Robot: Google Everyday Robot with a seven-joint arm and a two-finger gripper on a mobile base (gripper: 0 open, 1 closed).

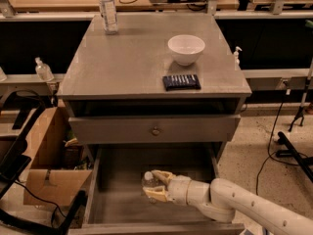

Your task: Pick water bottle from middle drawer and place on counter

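The water bottle, clear with a white cap, stands on the bare grey floor of the open middle drawer, near its centre. My gripper reaches into the drawer from the right on a white arm. Its two tan fingers close on the bottle from either side, and the bottle still rests on the drawer floor. The counter is the flat grey cabinet top above.
On the counter stand a white bowl, a dark flat packet and another clear bottle at the back left. A shut drawer front with a knob hangs over the open drawer. A cardboard box sits to the left.
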